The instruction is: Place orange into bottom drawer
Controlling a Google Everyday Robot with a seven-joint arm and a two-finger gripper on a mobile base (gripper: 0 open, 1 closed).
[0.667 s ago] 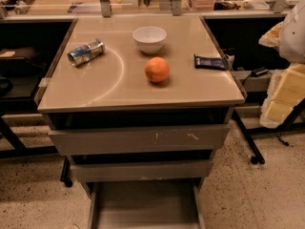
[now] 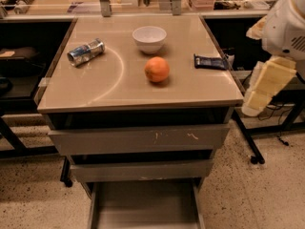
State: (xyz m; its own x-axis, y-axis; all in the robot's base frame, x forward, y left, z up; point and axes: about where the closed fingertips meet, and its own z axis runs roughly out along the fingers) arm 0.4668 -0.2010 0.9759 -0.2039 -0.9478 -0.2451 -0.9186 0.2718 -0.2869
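On the right edge of the view, off the cabinet's (image 2: 138, 94) side, hangs the gripper (image 2: 265, 89), seemingly pointing down; whether its fingers are parted or closed I cannot tell. Left of it, well apart, the orange (image 2: 157, 69) sits mid-top, nearer than the bowl (image 2: 149, 38). Below, the bottom drawer (image 2: 143, 209) is pulled out. Further left lies a can (image 2: 86, 51).

The worktop (image 2: 119, 85) is smooth and glossy, throwing back a curved glare. On it the orange (image 2: 157, 69) has matt, dimpled skin, the white bowl (image 2: 149, 38) looks glazed, the can (image 2: 86, 52) is shiny metal and the dark wrapper (image 2: 209, 62) slightly glossy. The bottom drawer (image 2: 143, 206) is dull grey metal; the upper drawer front (image 2: 138, 138) is scuffed. The claw (image 2: 267, 87), off the worktop's right edge, is matt cream plastic.
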